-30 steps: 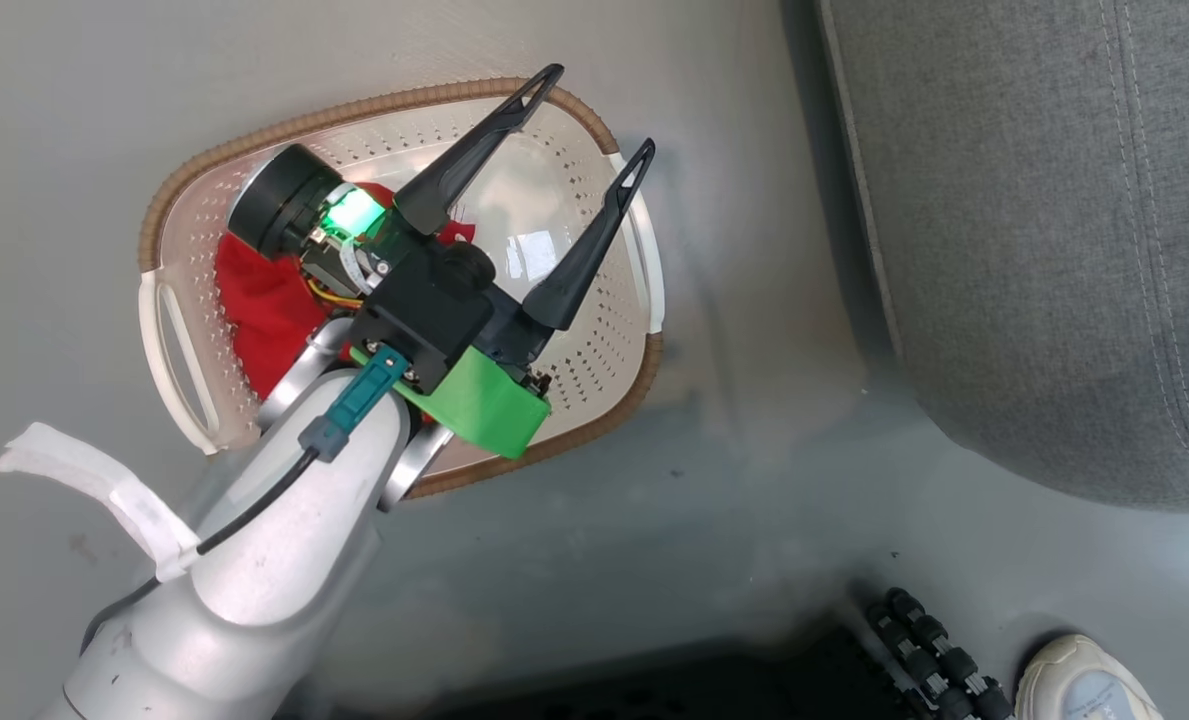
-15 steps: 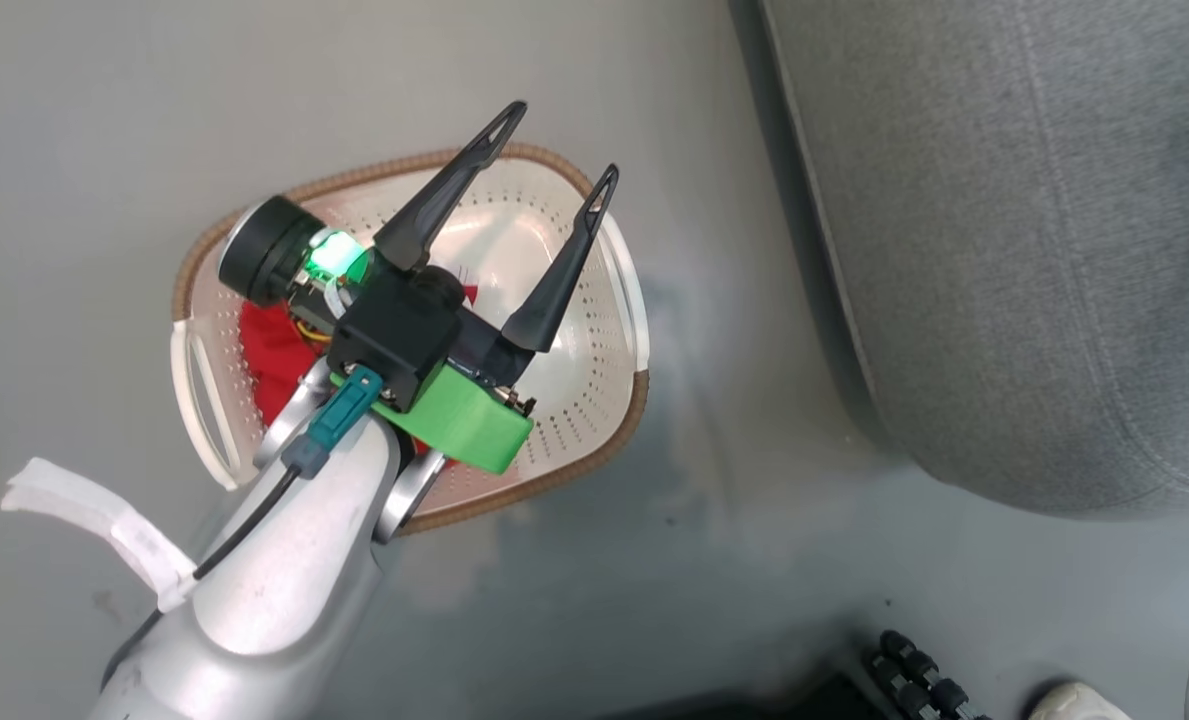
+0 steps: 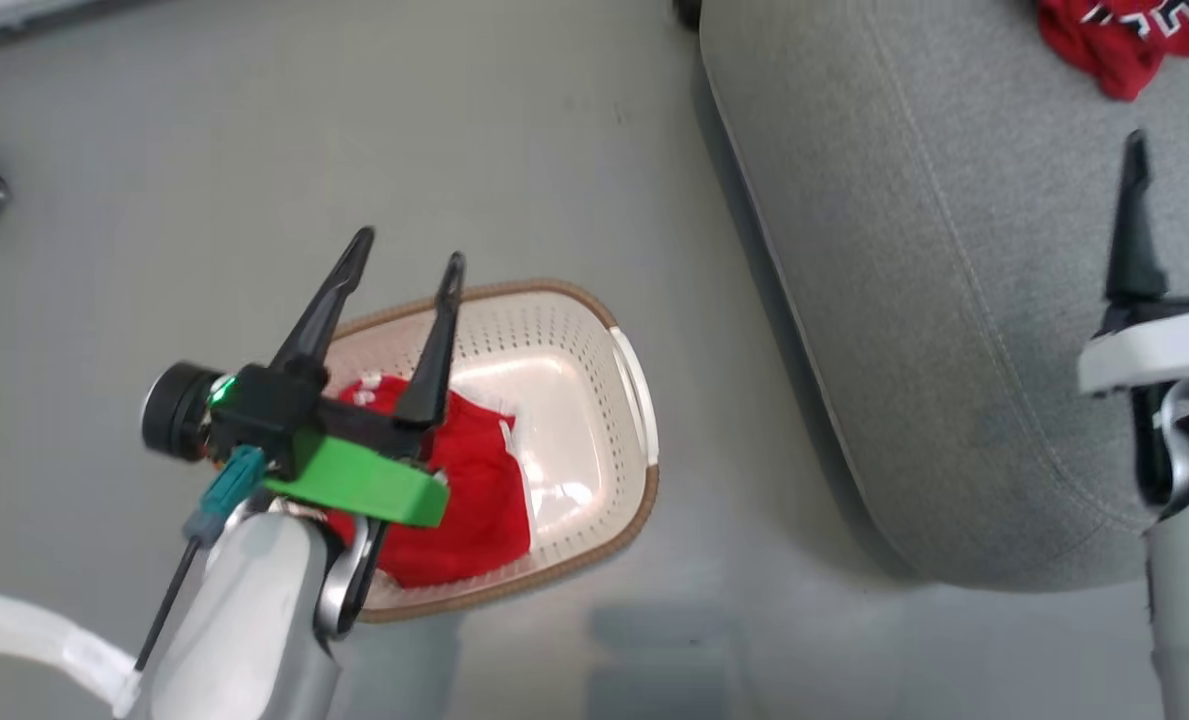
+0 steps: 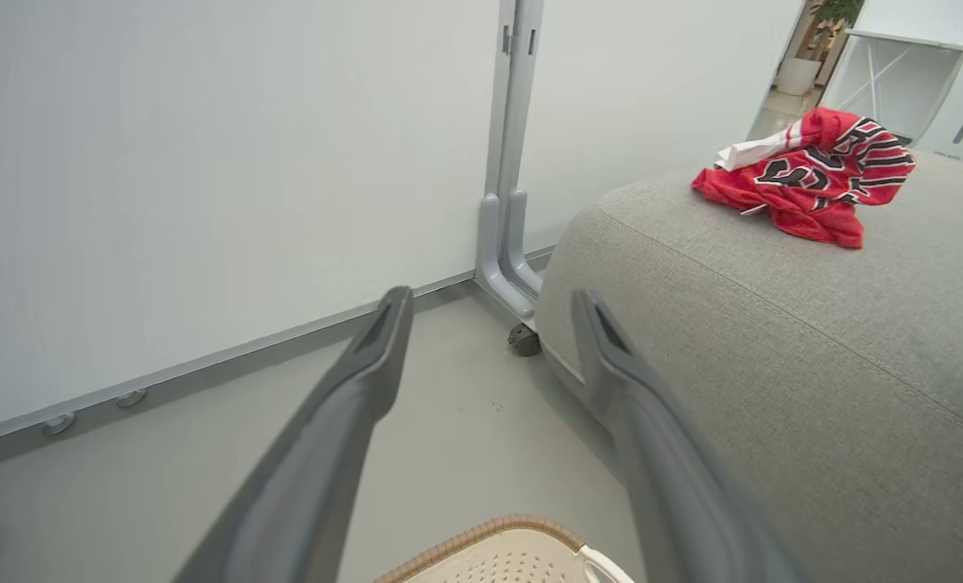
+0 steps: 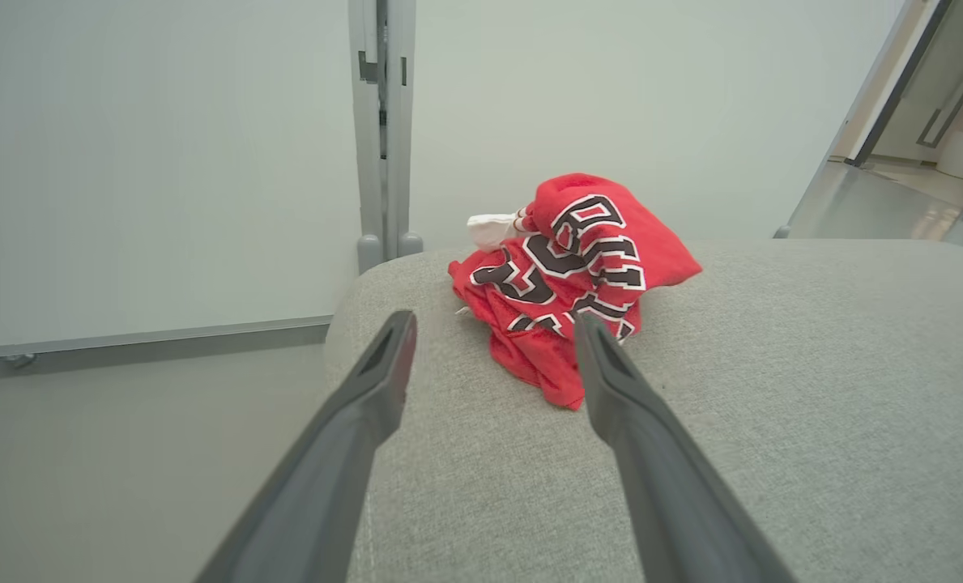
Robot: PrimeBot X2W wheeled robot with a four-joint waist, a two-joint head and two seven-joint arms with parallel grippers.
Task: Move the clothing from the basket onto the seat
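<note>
Right gripper (image 5: 493, 324) gaped empty, jersey (image 5: 566, 275) at its twelve o'clock. Left gripper (image 3: 408, 248) (open too, empty) hung over the basket (image 3: 574, 330).

Left gripper (image 4: 491, 298) spread, empty; lettered red jersey (image 4: 809, 174) on the grey seat (image 4: 773, 348) beyond one finger; basket rim (image 4: 481, 534) between both fingers.

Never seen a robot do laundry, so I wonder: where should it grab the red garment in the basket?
Probably from straight above, pinching the bunched middle of the red garment. It lies crumpled in the basket, whose walls block a sideways approach. The open left gripper hangs nearest.
</note>
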